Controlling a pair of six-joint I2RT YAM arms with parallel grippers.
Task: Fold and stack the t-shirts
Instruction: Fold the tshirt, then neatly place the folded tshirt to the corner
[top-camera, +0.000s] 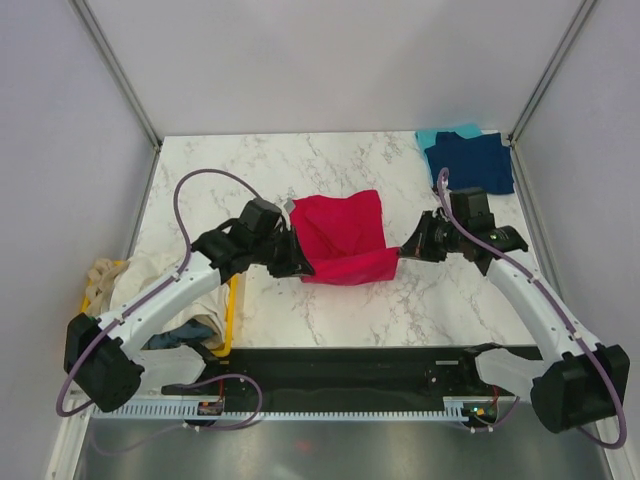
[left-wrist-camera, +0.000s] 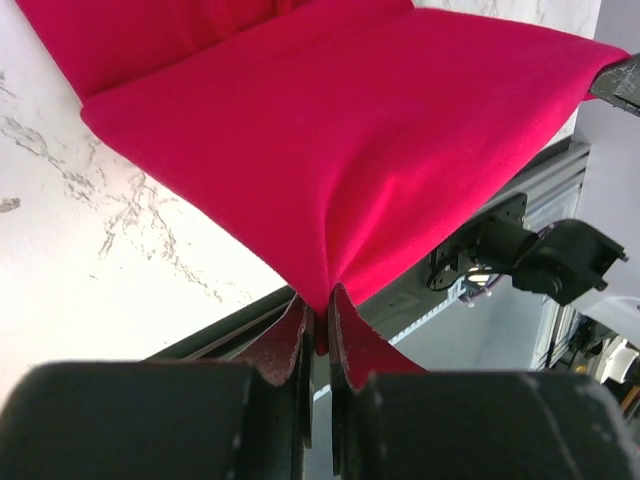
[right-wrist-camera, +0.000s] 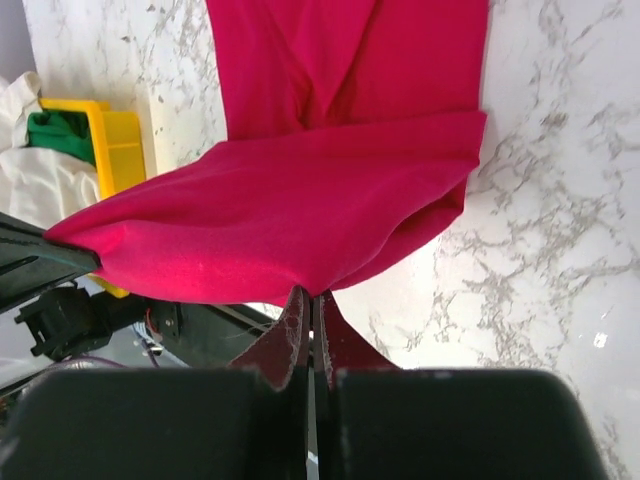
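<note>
Two sets of fingers were clamped on one garment, the crimson t-shirt (top-camera: 345, 235), which lay at the middle of the bench (top-camera: 230, 170). The left fingers (top-camera: 298, 262) pinched its near-left corner; the right fingers (top-camera: 405, 250) pinched its near-right corner. In the left wrist view the left fingers (left-wrist-camera: 303, 325) were pressed together with a gathered point of crimson cloth between the pads. In the right wrist view the right fingers (right-wrist-camera: 295, 320) were closed the same way on the opposite corner. The near edge of the garment was raised off the bench and drawn taut between the two grips. The far part lay flat on the marble-patterned surface, with a fold visible in it.

A navy t-shirt (top-camera: 470, 160) lay at the far right corner of the bench, on top of a teal t-shirt (top-camera: 432, 136) whose edge showed at the left. Well apart from these, at the left edge, stood a yellow bin (top-camera: 232, 310) with a cream t-shirt (top-camera: 105, 275) draped over it; the right wrist view also showed a green t-shirt (right-wrist-camera: 60, 135) in it. Small tags (top-camera: 209, 405) on the rail at the arm bases were too small to read.
</note>
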